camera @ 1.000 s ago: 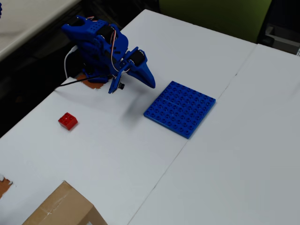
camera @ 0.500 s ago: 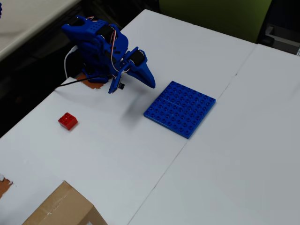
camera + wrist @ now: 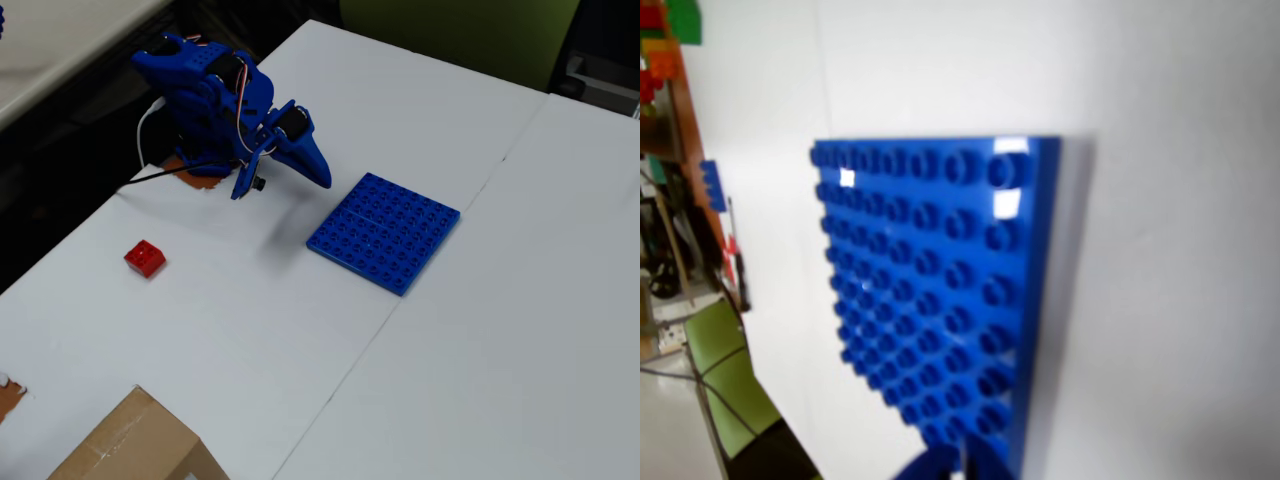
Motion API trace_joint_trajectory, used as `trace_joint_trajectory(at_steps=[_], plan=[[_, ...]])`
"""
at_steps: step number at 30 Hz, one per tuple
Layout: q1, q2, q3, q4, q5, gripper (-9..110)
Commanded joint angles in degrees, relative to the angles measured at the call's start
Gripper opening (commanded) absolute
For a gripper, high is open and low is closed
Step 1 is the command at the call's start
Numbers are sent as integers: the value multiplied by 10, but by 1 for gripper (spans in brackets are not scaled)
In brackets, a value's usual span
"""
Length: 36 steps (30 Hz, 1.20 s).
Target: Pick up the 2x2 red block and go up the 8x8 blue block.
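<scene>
Nearest the lens: in the wrist view, the blue tips of the tool (image 3: 962,462) poke in at the bottom edge, with only a thin slit between them; they look closed and hold nothing.
Tool, overhead view: the tool (image 3: 318,172) is the pointed end of the blue arm (image 3: 215,95) in the upper left of the frame, aimed toward the plate and hanging over bare counter.
8x8 blue block: flat on the white counter (image 3: 470,350), just right of centre in the overhead view (image 3: 384,231); in the wrist view it fills the middle of the frame (image 3: 940,290), studs up, with the tool tips at its near edge.
2x2 red block: alone at the left of the overhead view (image 3: 145,258), well apart from both the tool and the plate; open counter lies between.
Cardboard box: at the bottom left corner of the overhead view (image 3: 135,445), clear of the brick.
Cables: a white and a dark lead (image 3: 150,140) trail from the arm's base toward the left.
Green chair: at the top edge of the overhead view (image 3: 450,35), beyond the counter.
</scene>
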Motion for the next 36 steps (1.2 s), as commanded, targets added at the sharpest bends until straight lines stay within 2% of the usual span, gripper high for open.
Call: trace_joint_trajectory(at_steps=[1, 5, 11, 15, 17, 19, 22, 27, 30, 36], plan=[[12, 2, 4, -44, -19, 0], [24, -36, -13, -112, -120, 0], [41, -127, -103, -109, -243, 0], [29, -242, -227, -64, -329, 0], [23, -307, -308, -1, -399, 0], [21, -365, -384, 67, -461, 5], [30, -442, -482, 153, -520, 0], [69, -536, -590, 273, -663, 3], [118, -593, -663, 378, -802, 8], [250, -687, -795, 541, -1086, 9]])
